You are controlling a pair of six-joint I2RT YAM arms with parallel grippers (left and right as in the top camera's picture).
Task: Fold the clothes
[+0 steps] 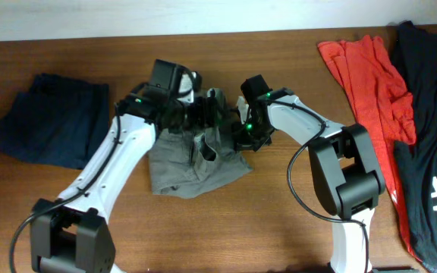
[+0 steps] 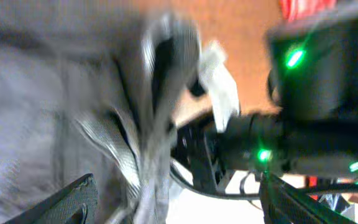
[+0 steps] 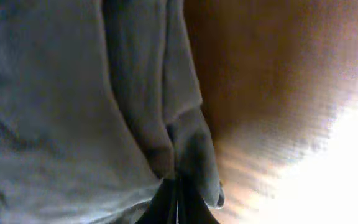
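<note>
Overhead, shorts [image 1: 182, 168] lie on brown wooden table [image 1: 271, 227].

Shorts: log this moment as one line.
shorts: bunched mid-table, fold unfinished | left gripper: open, fabric between fingers | right gripper: shut on shorts edge

Grey shorts [image 1: 174, 165], navy garment [image 1: 51, 121], red garment [image 1: 370, 76], black garment [image 1: 431, 106]: one each.
</note>
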